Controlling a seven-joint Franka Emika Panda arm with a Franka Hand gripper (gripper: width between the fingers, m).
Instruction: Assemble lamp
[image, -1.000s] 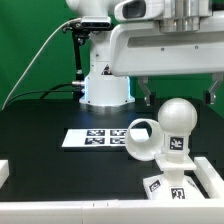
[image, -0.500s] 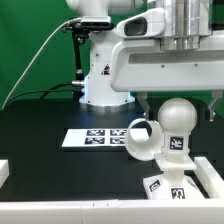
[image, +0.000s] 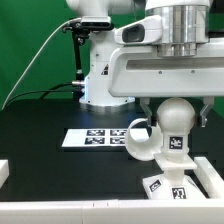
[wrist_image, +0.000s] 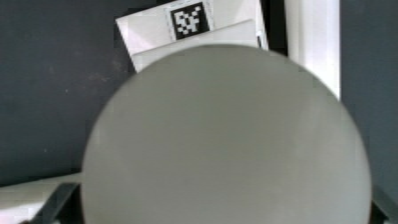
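The round bulb (image: 178, 117) stands upright on its stem on the flat square base (image: 160, 186) at the front of the exterior view's right. The tapered shade (image: 143, 141) lies on its side just left of the bulb, touching it or nearly so. My gripper (image: 177, 106) is open, with one finger on each side of the bulb's top and a gap on both sides. In the wrist view the bulb (wrist_image: 214, 140) fills most of the picture. A tagged corner of the base (wrist_image: 187, 25) shows beyond it, and one dark finger (wrist_image: 59, 203) at each side.
The marker board (image: 93, 137) lies on the black table left of the shade. The white robot pedestal (image: 105, 88) stands behind it. A white rail (image: 208, 177) runs beside the base and a white block (image: 4, 172) sits at the front left.
My gripper has come down, so that its fingers now hang on either side of the bulb. The lamp parts have not moved.
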